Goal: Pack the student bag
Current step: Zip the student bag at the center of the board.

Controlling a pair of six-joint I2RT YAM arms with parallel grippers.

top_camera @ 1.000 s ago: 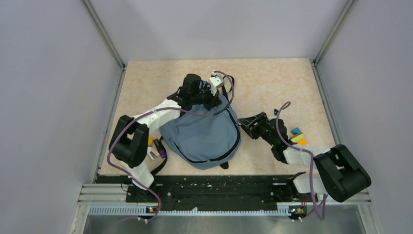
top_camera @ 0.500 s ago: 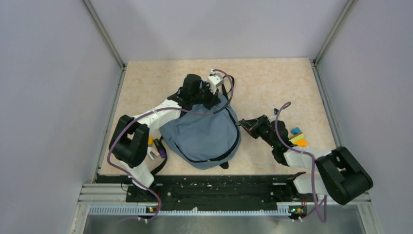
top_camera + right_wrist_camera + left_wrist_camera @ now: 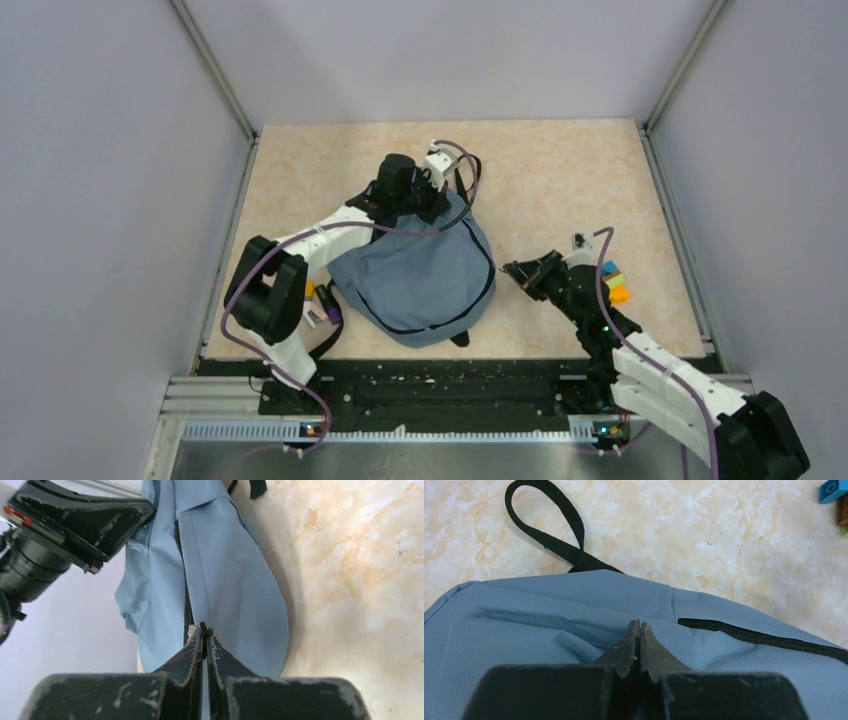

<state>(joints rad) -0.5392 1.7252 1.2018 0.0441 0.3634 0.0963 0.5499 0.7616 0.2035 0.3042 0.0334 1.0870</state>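
Working on the student bag (image 3: 415,280), lying flat on the table (image 3: 560,170) between the two arms, a little left of the centre. Judging its long axis as running from the far side, with the black top loop (image 3: 549,520) resting on the tabletop there, toward the arm bases, slightly tilted. Seeing the black zipper (image 3: 489,280) arching along the right edge of the bag and looking closed, as far as visible.

Resting the left gripper (image 3: 637,625) on the far, top end of the bag, jaws pressed together, tips on the blue fabric just beside the end of the zipper. Not managing to tell about any fold of cloth pinched between them.

Holding the right gripper (image 3: 204,627) just beside the right edge of the bag, jaws also together and gripping the zipper's small dark pull, tips pointing left at the zipper line.

Judging therefore the right arm as the nearer one for the zipper, with the bag lying to its left and the zipper running across its pointing direction, far to near. Probably needing next a pull along the arch.

Noting also the coloured blocks (image 3: 612,282) on the right of the right wrist and some small items (image 3: 322,308) at the left side of the bag, not yet packed.
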